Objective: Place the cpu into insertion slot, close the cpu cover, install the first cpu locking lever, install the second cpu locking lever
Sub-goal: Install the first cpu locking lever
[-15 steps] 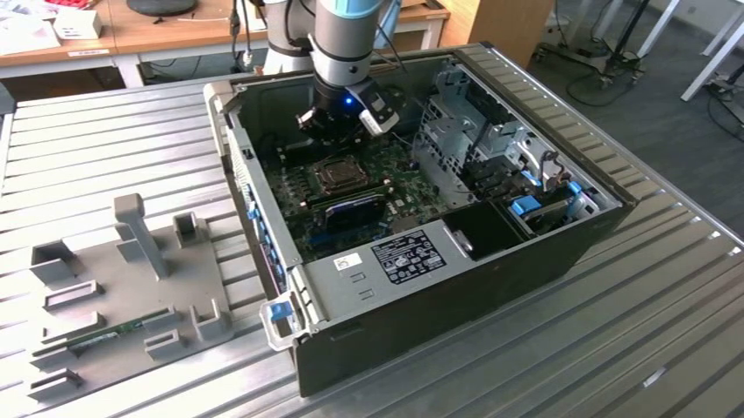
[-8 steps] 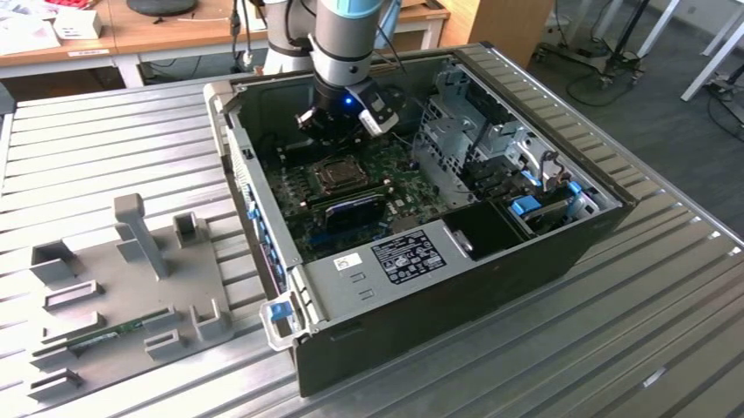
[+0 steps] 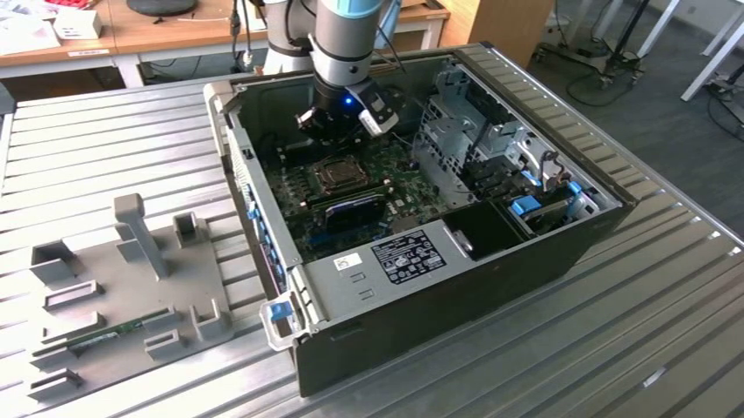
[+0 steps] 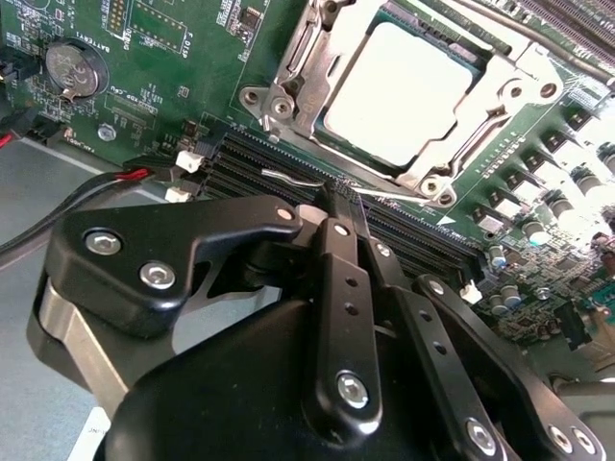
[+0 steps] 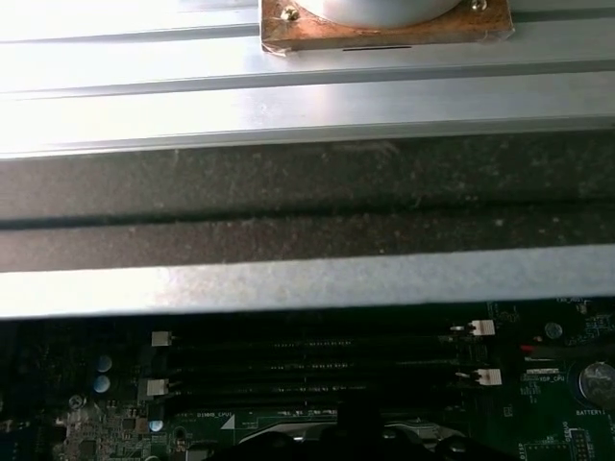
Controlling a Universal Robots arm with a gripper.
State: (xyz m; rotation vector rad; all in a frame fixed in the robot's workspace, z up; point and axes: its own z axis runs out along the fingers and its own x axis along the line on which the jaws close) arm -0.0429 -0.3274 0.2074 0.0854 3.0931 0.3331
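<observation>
The cpu (image 4: pixel 399 88) lies silver-topped in the insertion slot (image 3: pixel 341 174) of the green motherboard (image 4: pixel 154 86). The cpu cover (image 4: pixel 317 58) lies flat around it as a metal frame. A thin wire locking lever (image 4: pixel 293 177) sticks out beside the socket, over the black memory slots (image 4: pixel 240 163). My gripper (image 4: pixel 336 197) hangs just above that lever's end with its black fingers (image 4: pixel 341 279) pressed together; whether the wire is pinched between them is unclear. In the exterior view the gripper (image 3: pixel 338 131) sits low inside the open case, right behind the socket.
The case walls (image 3: pixel 239 165) close in around the board, with a drive cage (image 3: pixel 465 131) on the exterior view's right and a labelled silver-grey housing (image 3: pixel 407 254) in front. A coin battery (image 4: pixel 72 65) and red wires (image 4: pixel 135 176) lie near the gripper. A grey fixture plate (image 3: pixel 128 279) rests outside the case.
</observation>
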